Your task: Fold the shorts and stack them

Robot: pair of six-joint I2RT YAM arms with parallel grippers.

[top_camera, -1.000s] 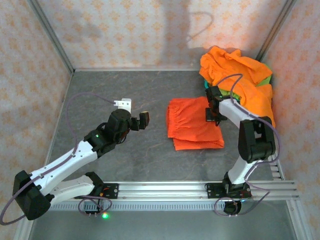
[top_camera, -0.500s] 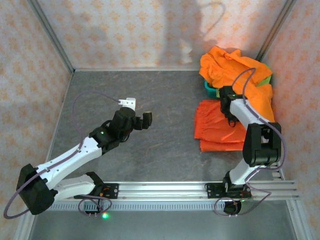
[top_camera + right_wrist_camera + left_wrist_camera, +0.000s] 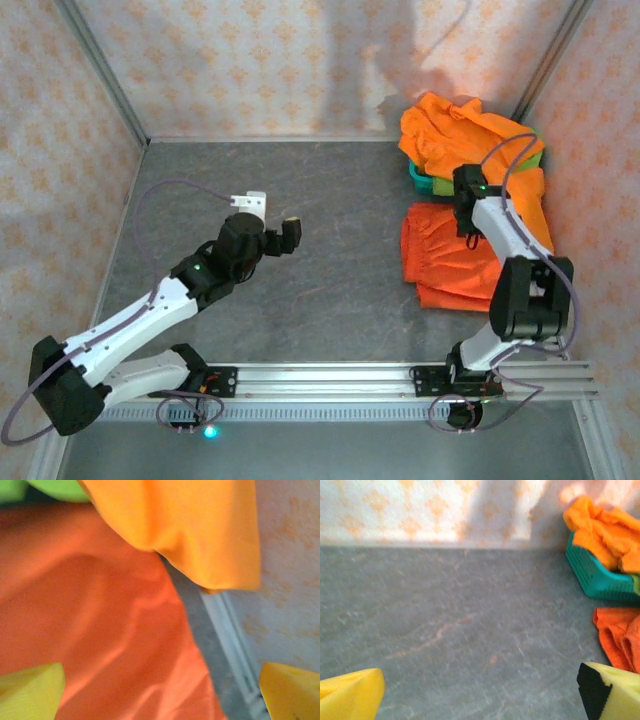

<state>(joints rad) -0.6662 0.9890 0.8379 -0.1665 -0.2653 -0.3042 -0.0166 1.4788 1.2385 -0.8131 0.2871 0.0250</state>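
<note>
Lying flat by the right edge of the tabletop, about midway between near and far edge, the folded orange shorts turn a ruffled side toward the centre. Just beyond them, in the far right corner, there's the teal mesh basket, heaped over with a pile of lighter orange shorts. One leg of that pile spills down along the right edge and overlaps the folded pair's far right part. A lime-green pair peeks out from under the heap.

Now the right claw: it hangs over the far part of the folded pair, pointing down, jaws spread wide with nothing clamped. In its wrist view the claw looks onto orange cloth, with the spilled leg above it. Whether the fingertips touch the fabric, I can't tell. The right arm rises from its base at the near edge, elbow bent, forearm reaching toward the far right corner.

Over to the left claw: jaws wide apart and empty, above bare tabletop left of centre, well apart from the shorts and aimed toward the far wall. Its arm stretches low and diagonally from the near left corner.
</note>
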